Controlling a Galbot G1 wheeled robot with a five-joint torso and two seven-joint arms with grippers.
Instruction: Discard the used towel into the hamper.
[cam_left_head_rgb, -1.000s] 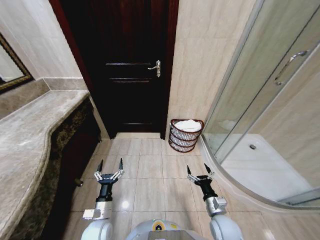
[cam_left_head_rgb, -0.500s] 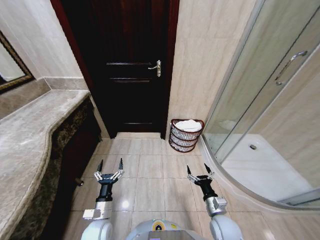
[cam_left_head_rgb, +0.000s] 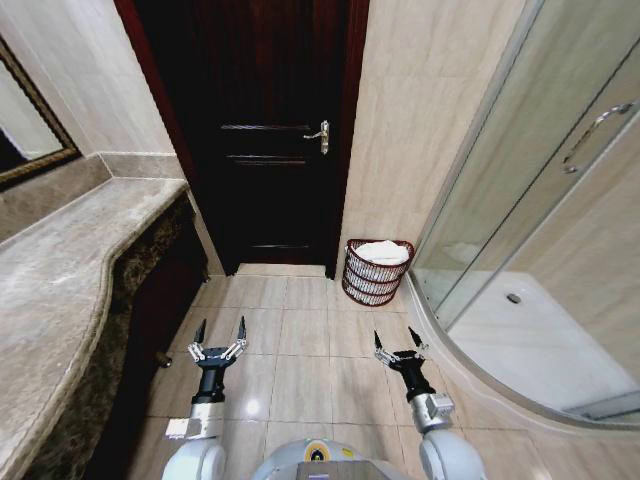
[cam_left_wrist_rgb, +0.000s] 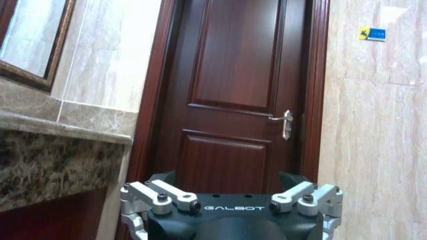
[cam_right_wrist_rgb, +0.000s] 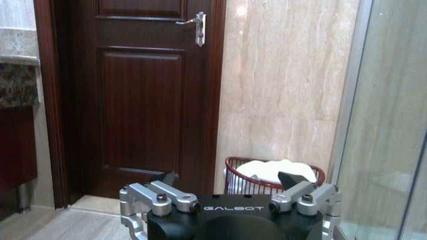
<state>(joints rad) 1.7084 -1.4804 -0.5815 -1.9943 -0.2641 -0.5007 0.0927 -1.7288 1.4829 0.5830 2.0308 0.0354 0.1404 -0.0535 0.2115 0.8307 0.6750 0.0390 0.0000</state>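
The hamper (cam_left_head_rgb: 376, 278), a small round reddish-brown ribbed basket, stands on the floor against the wall between the door and the shower. A white towel (cam_left_head_rgb: 382, 252) lies bunched inside it, up to the rim. In the right wrist view the hamper (cam_right_wrist_rgb: 248, 183) with the towel (cam_right_wrist_rgb: 275, 170) sits straight ahead, beyond the fingers. My left gripper (cam_left_head_rgb: 221, 326) and right gripper (cam_left_head_rgb: 394, 336) hang low over the tiles in front of me, well short of the hamper. Both are open and hold nothing.
A closed dark wooden door (cam_left_head_rgb: 270, 150) faces me. A marble counter (cam_left_head_rgb: 60, 280) runs along the left, with a framed mirror (cam_left_head_rgb: 25, 125) above it. A curved glass shower enclosure (cam_left_head_rgb: 530, 230) takes up the right. Beige floor tiles (cam_left_head_rgb: 300, 340) lie between me and the hamper.
The whole head view has shifted a little, so the camera has moved. Both grippers hold the same open pose, and the towel rests in the hamper as before.
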